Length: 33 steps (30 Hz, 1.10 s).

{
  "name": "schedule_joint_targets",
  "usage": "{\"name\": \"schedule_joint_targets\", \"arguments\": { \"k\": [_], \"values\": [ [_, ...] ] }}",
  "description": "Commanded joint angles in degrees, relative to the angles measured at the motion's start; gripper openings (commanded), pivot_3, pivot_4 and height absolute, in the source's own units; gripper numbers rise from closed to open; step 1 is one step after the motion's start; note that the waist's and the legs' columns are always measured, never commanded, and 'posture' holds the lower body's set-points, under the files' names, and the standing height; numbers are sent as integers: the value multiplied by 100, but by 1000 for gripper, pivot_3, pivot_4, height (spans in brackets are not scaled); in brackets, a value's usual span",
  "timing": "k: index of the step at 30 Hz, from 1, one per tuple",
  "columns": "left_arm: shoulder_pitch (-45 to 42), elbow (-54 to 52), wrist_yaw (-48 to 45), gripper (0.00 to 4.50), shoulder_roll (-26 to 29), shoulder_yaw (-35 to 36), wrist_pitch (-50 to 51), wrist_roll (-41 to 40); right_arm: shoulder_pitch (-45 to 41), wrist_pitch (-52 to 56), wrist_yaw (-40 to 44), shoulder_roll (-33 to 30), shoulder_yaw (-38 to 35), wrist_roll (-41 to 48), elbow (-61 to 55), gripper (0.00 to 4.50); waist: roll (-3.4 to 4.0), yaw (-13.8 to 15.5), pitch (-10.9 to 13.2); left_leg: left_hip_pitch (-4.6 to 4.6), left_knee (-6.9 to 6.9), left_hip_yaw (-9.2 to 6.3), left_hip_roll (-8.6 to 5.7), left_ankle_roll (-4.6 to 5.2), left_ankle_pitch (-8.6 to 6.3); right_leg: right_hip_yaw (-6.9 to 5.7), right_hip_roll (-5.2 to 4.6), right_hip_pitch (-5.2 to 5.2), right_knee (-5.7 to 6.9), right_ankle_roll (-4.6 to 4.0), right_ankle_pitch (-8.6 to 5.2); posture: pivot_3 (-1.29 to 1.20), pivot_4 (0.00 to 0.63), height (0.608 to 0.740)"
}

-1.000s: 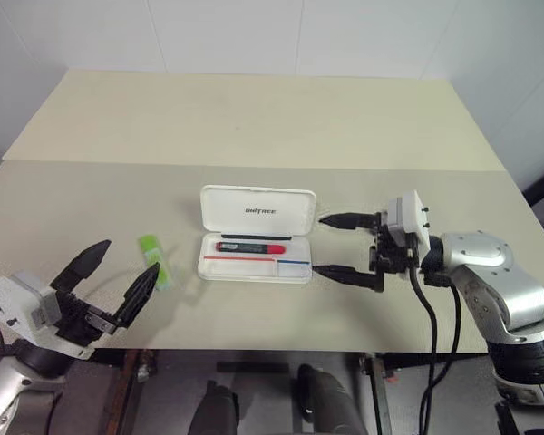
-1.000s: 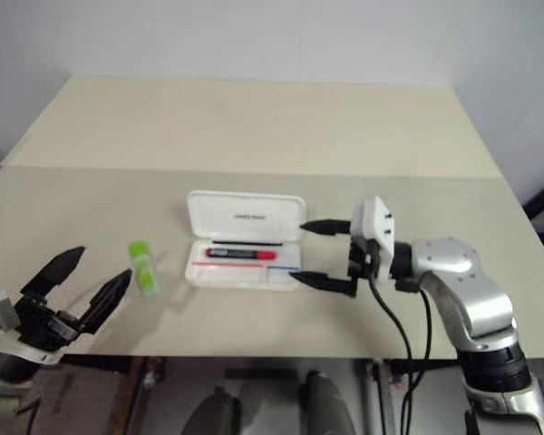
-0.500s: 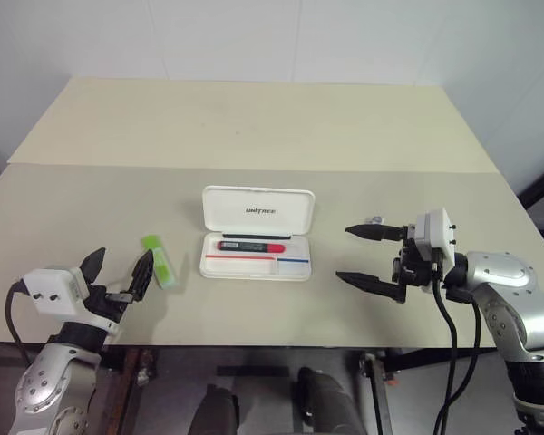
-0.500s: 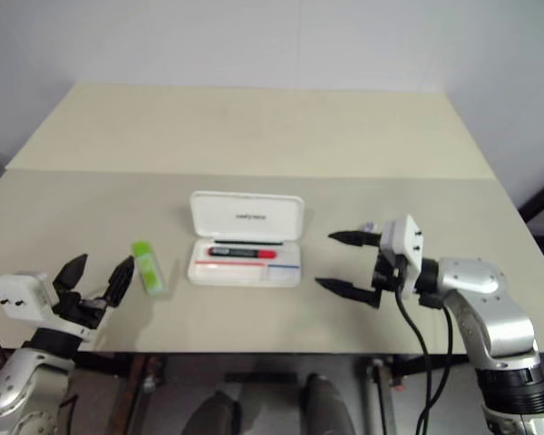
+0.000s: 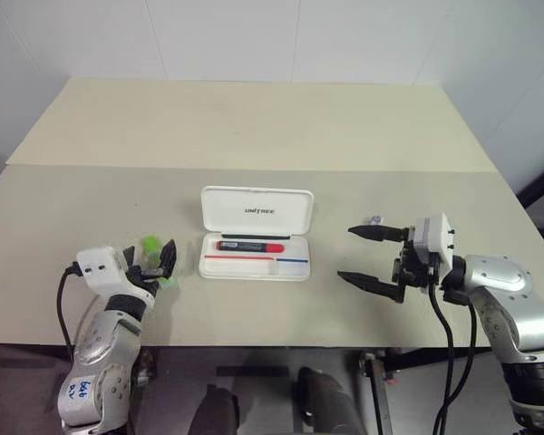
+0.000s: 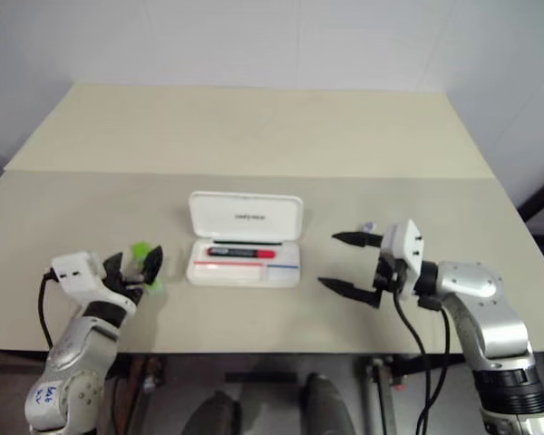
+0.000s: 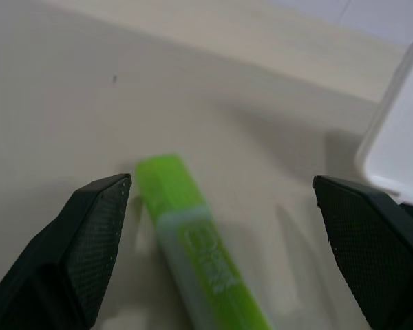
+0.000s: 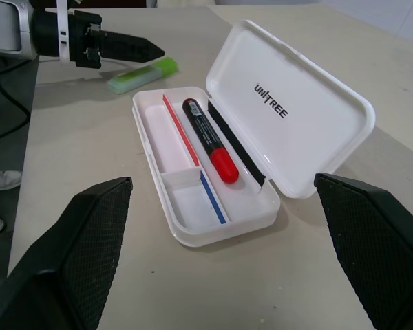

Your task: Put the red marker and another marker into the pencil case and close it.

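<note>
The left gripper, jaws spread, straddles the stubby light-green highlighter lying left of the white hinged pencil case, which holds the red-capped black marker. The right gripper is open and empty. An off-centre closure could skid the highlighter away.

- The stubby light-green highlighter is flanked by the spread black fingers of the left pincer; bare beige surface is seen on both its long sides.
- Beside it, the white hinged hard pencil case lies open, its lid raised at the far edge, so the tray is reached from above and from the near side.
- The tray's far channel is taken up by the black-barrelled, red-capped marker; the nearer compartments are free.
- A strip of bare surface separates the case from the wide-spread right pincer.
</note>
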Motion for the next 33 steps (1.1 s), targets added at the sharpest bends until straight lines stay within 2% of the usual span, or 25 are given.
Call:
{"name": "schedule_joint_targets", "arguments": {
  "k": [1,4,10,16,19,26,28,33],
  "values": [
    [-80,-358,332,4500,-90,70,421,-120,-24,-139,-28,27,-39,5,-73,4475,0,2,0,0,0,-1,0,0,0,0,0,0,0,1,1,0,150,740],
    [-138,-401,515,4500,-106,104,799,-127,-37,-133,-49,45,-17,-19,-87,4475,0,0,0,0,0,-1,0,0,0,0,0,0,-1,4,2,0,150,740],
    [-422,-509,1027,4500,-18,319,2434,-217,-65,-118,-113,97,31,-57,-145,4475,4,-10,-2,3,0,1,-3,-1,0,4,0,0,0,-3,-2,0,150,740],
    [-992,-453,1155,4500,-1,707,4003,-295,-104,-92,-187,147,73,-75,-189,4475,15,-11,-8,7,-1,-1,-9,-1,0,6,0,1,3,-3,-2,0,150,740],
    [-1210,-367,1192,3897,2,841,4347,-111,-119,-93,-223,161,95,-86,-199,4500,24,-11,-14,9,-1,-3,-14,-1,0,10,0,1,3,-4,-2,0,150,740],
    [-1384,-363,1032,1711,-11,884,4709,104,-138,-95,-293,171,125,-102,-229,4500,27,-12,-16,13,-1,-3,-17,-2,0,16,0,1,-1,-5,-3,0,150,740],
    [-1415,-360,1007,1212,-9,907,4729,165,-149,-81,-320,180,130,-107,-251,4500,28,-15,-16,13,-3,-3,-17,-2,0,17,1,2,0,-5,-3,0,150,740],
    [-1452,-321,943,1142,116,977,4576,349,-197,-50,-399,182,172,-110,-285,4500,28,-26,-16,11,-7,-4,-19,-3,0,25,10,2,0,-19,-11,0,150,740]
  ]
}}
